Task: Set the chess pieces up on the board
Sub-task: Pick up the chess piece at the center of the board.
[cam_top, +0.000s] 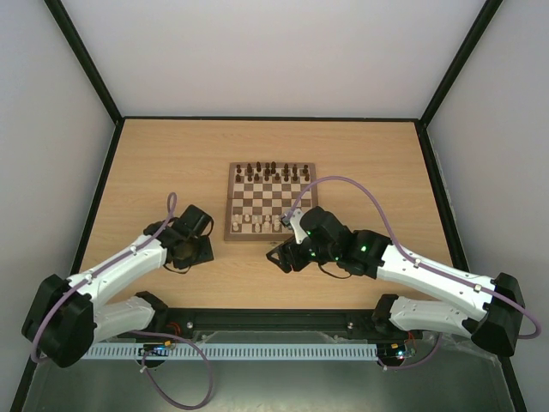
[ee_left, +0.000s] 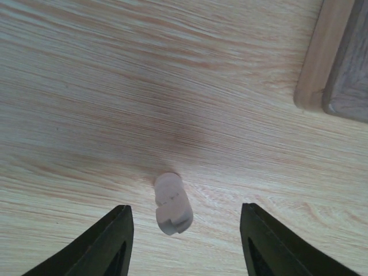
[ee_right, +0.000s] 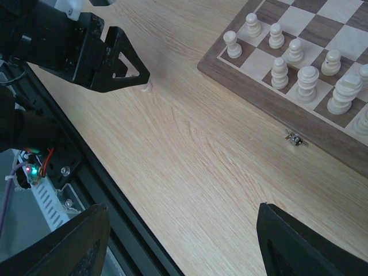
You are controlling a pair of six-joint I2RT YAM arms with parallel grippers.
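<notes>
- The step in hand looks like picking a stray piece (ee_left: 171, 198) off the table (ee_left: 86, 86).
- The piece stands upright on bare wood, left of the board (ee_right: 253, 92) and just off its near-left corner.
- The left gripper (ee_left: 185, 214) hangs low over the piece with its jaws spread, one on each side. Neither of its fingers (ee_left: 109, 241) touches the piece.
- The piece sits a little nearer one finger than the other. Centring first should let both pads meet it together, otherwise it will likely tip or skid away.
- A round, light piece calls for a gentle pinch across its body, low to the table.
- Since it stands upright, it will need no tipping before it goes onto a square.
- The right gripper (ee_right: 183, 210) hovers over bare table near the board's latch (ee_right: 295, 139), jaws spread and holding nothing.
- No box or tray is in view, so the board is the only holder.
- Dark pieces (cam_top: 273, 170) fill the far rows.
- Pale pieces (ee_right: 307, 77) stand upright on the near rows, each on its own square, with part of those rows hidden by the right arm in the top view.
</notes>
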